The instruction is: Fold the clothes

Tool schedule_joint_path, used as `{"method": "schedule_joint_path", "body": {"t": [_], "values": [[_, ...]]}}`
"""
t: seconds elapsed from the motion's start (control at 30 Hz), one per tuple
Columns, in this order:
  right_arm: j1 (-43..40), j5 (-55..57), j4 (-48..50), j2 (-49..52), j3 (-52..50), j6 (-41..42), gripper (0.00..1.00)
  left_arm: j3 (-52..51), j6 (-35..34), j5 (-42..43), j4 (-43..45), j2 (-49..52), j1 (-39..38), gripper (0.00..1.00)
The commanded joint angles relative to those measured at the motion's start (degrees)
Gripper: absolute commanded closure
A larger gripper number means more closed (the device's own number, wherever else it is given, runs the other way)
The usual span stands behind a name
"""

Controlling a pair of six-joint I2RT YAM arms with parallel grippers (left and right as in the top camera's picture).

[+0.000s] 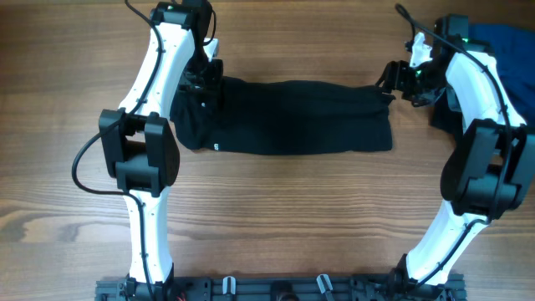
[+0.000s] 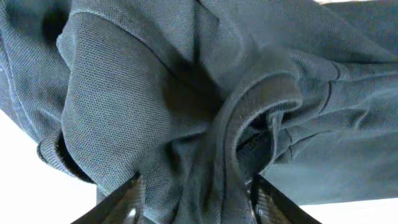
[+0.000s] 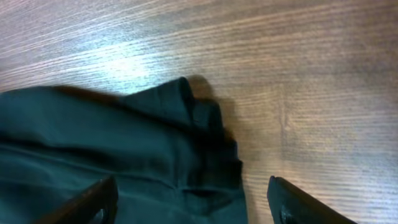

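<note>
Lying across the grained wooden table [image 1: 267, 209] as a long, flat band, the clothes [image 1: 292, 117] are one soft black garment with a small white logo [image 1: 216, 148] near its left end. Up close, the cloth shows a fine pebbled knit, with ribbed hems and deep rumpled folds. The left gripper [image 2: 196, 202] sits at the garment's left end, its fingers [image 2: 132, 200] part-way apart and opening over a thick bunch of that knit. The right gripper [image 3: 193, 208] hovers over the upper corner of the right end, fingers [image 3: 93, 199] spread wide and grasping nothing, with the rumpled corner folded up beneath them. A blue heap [image 1: 493, 38] lies at the table's far right corner.
</note>
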Motion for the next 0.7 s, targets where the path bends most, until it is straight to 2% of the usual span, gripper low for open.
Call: {"method": "schedule_joint_path", "body": {"t": [0.0,0.1,0.2,0.4,0.47,0.53,0.57,0.6,0.67], "values": [[-2.1,-5.3,-1.0,0.0,-0.2,-2.5,0.21,-0.3,-0.1,-0.5,-0.9,-0.1,0.2,0.34],[-2.3,-5.6,-1.7,0.0,-0.2,-4.1,0.19,-0.3,-0.2,-0.5,-1.2,-1.8,0.2,0.30],[-2.3,-5.7,-2.1,0.0,-0.2,-5.2,0.19,-0.2,-0.2,-0.5,-1.2,-4.6,0.2,0.21],[-2.2,-5.6,-2.2,0.2,-0.4,-5.2,0.19,-0.2,-0.2,-0.5,-0.9,-10.7,0.2,0.26],[-2.2,-5.7,-2.1,0.2,-1.1,-5.2,0.18,-0.2,-0.1,-0.5,-1.1,-11.8,0.2,0.34],[-2.2,-5.7,-1.6,0.2,-2.4,-5.1,0.18,-0.2,-0.1,-0.5,-1.6,-12.2,0.3,0.57],[-2.2,-5.9,-1.3,0.2,-3.0,-5.1,0.18,-0.3,-0.2,-0.5,-1.9,-12.2,0.4,0.74],[-2.2,-6.4,-0.5,0.2,-4.1,-5.1,0.18,-0.3,-0.2,-0.5,-2.2,-12.2,0.5,0.84],[-2.2,-7.0,1.6,0.2,-6.8,-5.1,0.18,-0.3,-0.2,-0.5,-2.7,-12.2,0.9,0.96]]}}
